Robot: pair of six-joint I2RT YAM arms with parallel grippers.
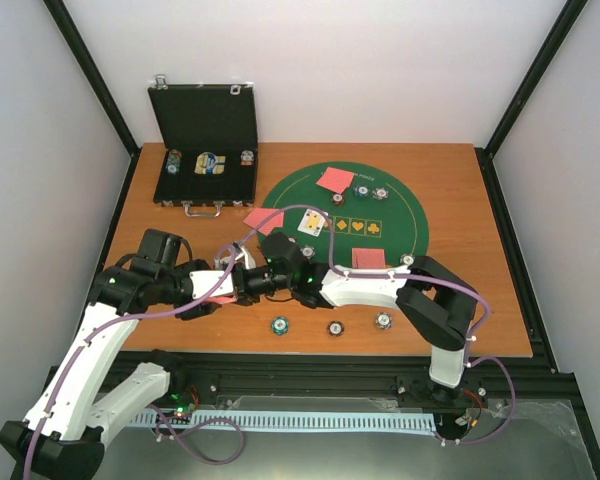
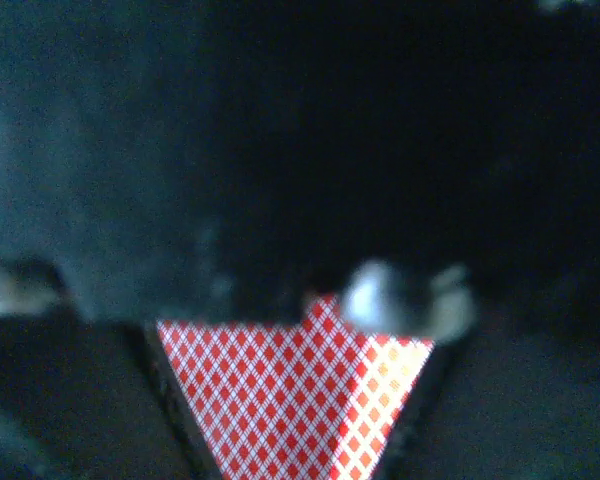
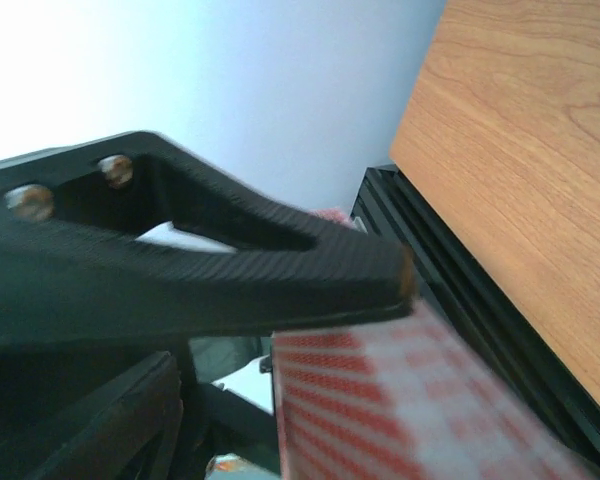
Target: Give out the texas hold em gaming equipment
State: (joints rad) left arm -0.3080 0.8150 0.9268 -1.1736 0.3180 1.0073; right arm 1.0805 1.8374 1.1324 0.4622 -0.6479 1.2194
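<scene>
1. Left gripper (image 1: 218, 288), near the table's (image 1: 480, 300) left front; its two dark fingers (image 2: 150, 400) flank a red-backed card (image 2: 290, 390) on both side edges, so the jaws stand well open around it; the left wrist view is blurred, and whether one card or a stack is held cannot be told.
2. Right gripper (image 1: 238, 283), reaching leftward across the table front to meet the left one nose to nose; its upper finger (image 3: 280, 270) lies over the near end of the same red-backed card, the tip just at the card's edge; whether the jaws pinch the card or merely hover at it cannot be told.
3. Seen from above, the red-backed card shows only as a pink sliver at the meeting point of the two grippers, clear of the green mat (image 1: 410, 215) and just to its left front.
4. Dealt cards: one red back (image 1: 335, 180) at the mat's far side; one (image 1: 265, 220) overlapping its left rim; one (image 1: 369, 259) at its near rim; a face-up card (image 1: 312, 224) lies on the mat.
5. Poker chips: three (image 1: 361, 193) grouped on the far part of the mat; three more (image 1: 335, 327) in a row along the table's near edge, well apart from both grippers.
6. Black case (image 1: 208, 150), open at the far left corner, with chips inside.
</scene>
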